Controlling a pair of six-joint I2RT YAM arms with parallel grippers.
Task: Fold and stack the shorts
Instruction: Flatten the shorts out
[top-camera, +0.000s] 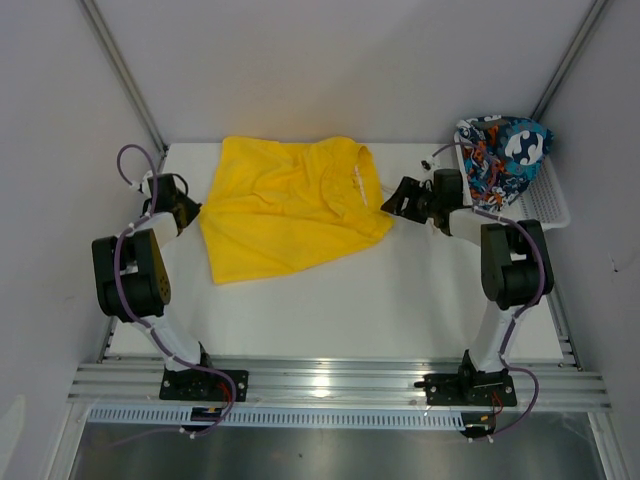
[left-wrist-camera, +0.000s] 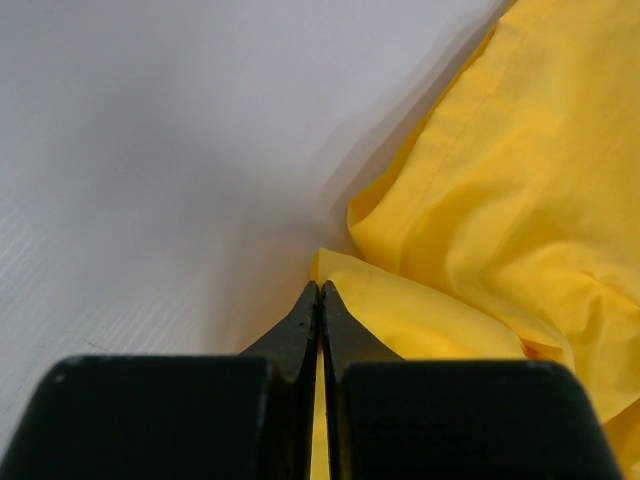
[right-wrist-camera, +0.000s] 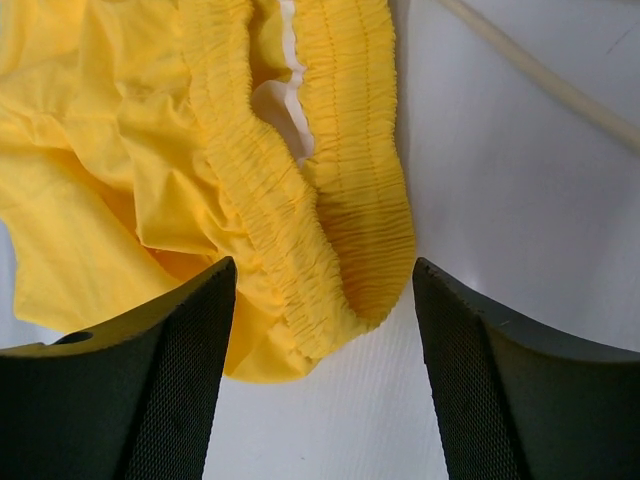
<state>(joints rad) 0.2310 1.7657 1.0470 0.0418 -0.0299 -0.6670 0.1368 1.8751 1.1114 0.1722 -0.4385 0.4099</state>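
No writing can be read anywhere. The nearest thing to a label is a narrow white strip (right-wrist-camera: 290, 95) showing inside the gathered elastic waistband (right-wrist-camera: 350, 170) of the yellow shorts (top-camera: 285, 205). It is partly tucked in the folds, and no print on it can be made out.

A pale, cord-like line (right-wrist-camera: 540, 85) crosses the table beyond the waistband in the right wrist view. Whether it is the drawstring or something else cannot be told. The printed shorts (top-camera: 505, 155) are bunched in the white mesh basket (top-camera: 550, 205) at the far right corner, so their shape and lower part are hidden.

The yellow shorts lie on the white table (top-camera: 330, 300) toward its back edge, left of centre. They are spread out but rumpled, with creases running across the cloth, the waistband at the right and the hem at the left. The fabric is a plain, bright yellow.

The left gripper (left-wrist-camera: 320, 286) sits at the left edge of the yellow shorts, its jaws pressed together. A thin sliver of yellow shows between the fingers, and a fold of the hem sits at their tips. The right gripper (right-wrist-camera: 322, 270) hangs over the waistband end with its jaws spread wide to either side of the elastic, gripping nothing.
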